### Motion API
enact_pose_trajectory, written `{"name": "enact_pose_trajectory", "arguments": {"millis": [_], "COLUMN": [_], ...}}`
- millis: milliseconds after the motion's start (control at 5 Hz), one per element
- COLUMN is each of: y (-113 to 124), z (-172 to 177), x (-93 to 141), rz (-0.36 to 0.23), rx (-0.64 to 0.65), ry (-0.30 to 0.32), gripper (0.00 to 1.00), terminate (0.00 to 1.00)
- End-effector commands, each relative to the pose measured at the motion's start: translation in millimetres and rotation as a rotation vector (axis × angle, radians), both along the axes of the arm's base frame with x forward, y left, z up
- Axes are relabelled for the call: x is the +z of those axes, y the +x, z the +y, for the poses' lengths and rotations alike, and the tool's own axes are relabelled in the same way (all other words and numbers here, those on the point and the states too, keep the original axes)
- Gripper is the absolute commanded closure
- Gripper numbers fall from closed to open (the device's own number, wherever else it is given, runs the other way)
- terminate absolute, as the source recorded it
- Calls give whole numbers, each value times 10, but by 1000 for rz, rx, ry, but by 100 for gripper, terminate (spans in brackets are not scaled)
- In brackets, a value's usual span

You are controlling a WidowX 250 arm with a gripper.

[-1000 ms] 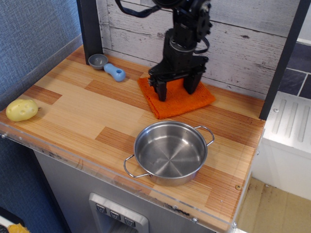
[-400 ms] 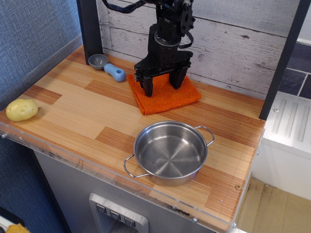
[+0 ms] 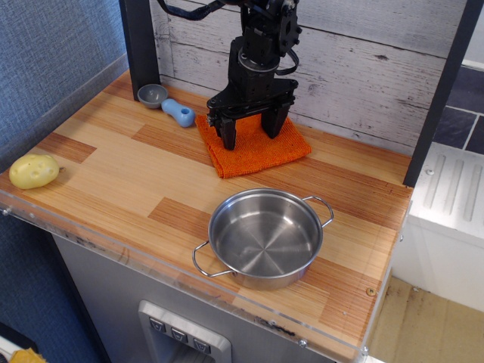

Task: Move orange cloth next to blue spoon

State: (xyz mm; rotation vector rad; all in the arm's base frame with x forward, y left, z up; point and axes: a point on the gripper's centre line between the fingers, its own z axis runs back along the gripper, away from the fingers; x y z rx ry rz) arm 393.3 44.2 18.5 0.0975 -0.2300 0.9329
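Since a second ago the claw (image 3: 251, 133) and the orange cloth (image 3: 252, 146) have shifted left along the table (image 3: 113, 166). The cloth now lies flat just right of the blue spoon (image 3: 169, 105), just behind the steel pot (image 3: 265, 238). The claw's fingers stand spread wide, tips on the cloth.

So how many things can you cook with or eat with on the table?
2. The spoon lies at the back left, beside the orange cloth. The pot stands at the front, right of the middle.
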Motion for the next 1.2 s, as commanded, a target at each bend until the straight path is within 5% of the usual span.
{"name": "enact_pose_trajectory", "arguments": {"millis": [0, 200, 400, 1000], "y": [-177, -239, -311, -311], "z": [52, 41, 47, 47], "x": [884, 1129, 1321, 1321], "rz": [-198, -174, -223, -223], "rx": [-63, -60, -70, -70], "ry": [-98, -78, -90, -90], "gripper": [0, 0, 0, 0], "terminate": [0, 0, 0, 0]}}
